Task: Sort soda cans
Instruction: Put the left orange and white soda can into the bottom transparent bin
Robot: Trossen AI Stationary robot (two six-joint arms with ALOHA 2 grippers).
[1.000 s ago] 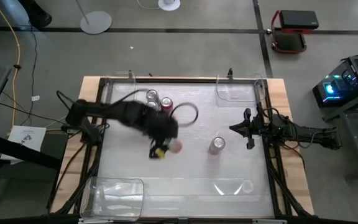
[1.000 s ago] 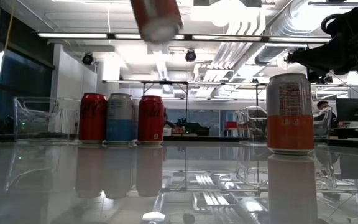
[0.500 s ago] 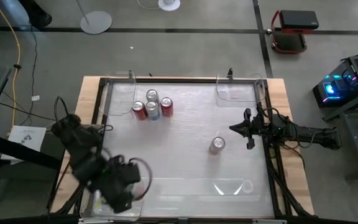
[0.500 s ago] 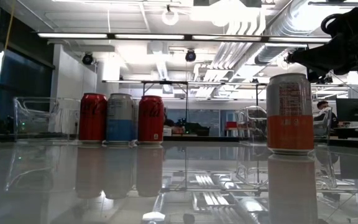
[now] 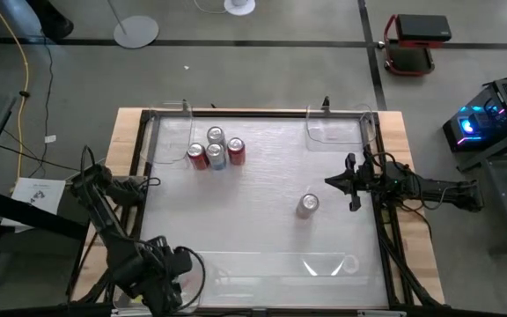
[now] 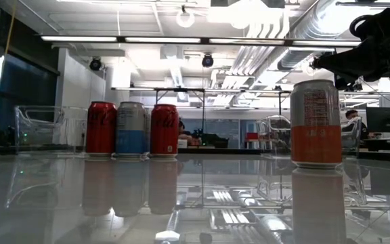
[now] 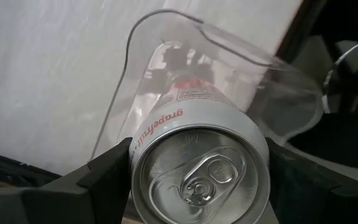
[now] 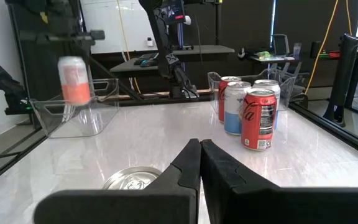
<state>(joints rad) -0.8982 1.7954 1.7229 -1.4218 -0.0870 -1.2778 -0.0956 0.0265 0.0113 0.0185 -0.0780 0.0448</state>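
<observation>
Bright even overhead light, ceiling lamps glaring at 12 o'clock in the low view, glossy table mirroring cans and fixtures, carried can motion-blurred in the right wrist view, near can top sharp.

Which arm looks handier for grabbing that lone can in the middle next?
The right: its gripper waits empty beside the lone can. The left gripper is busy, holding a grapefruit can over the clear bin.
</observation>
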